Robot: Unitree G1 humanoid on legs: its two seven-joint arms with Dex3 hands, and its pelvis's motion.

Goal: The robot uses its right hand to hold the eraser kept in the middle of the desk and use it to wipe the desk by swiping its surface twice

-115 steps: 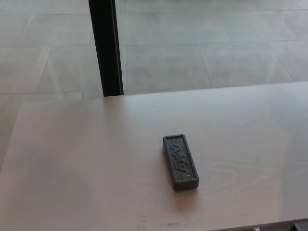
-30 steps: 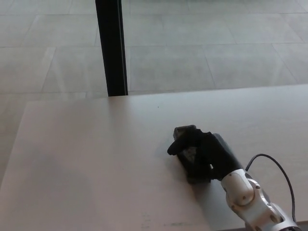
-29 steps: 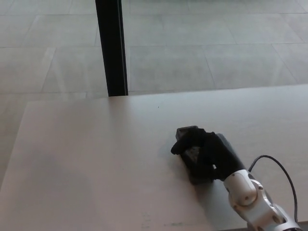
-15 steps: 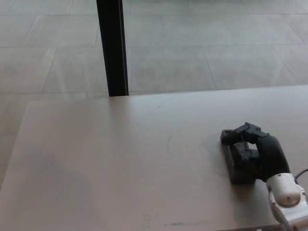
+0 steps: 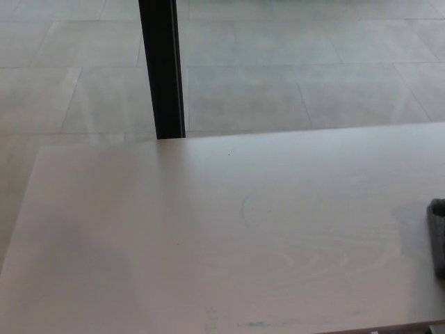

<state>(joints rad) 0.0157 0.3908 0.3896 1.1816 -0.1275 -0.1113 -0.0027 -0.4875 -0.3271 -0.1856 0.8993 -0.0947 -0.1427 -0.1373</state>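
Dark grey rectangular eraser (image 5: 438, 236) shows only as a sliver at the pale wooden desk's (image 5: 208, 243) right edge, with neither hand visible, so finger state cannot be told.

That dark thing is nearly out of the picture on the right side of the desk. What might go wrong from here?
Two risks, both judgement. The dark eraser shows only as a sliver at the picture's right edge, so the head camera can barely track it. Neither robot hand is in view, so whether the eraser is held cannot be told. The desk continues to that picture edge; its real end there is unseen, so a further rightward swipe might overrun it.
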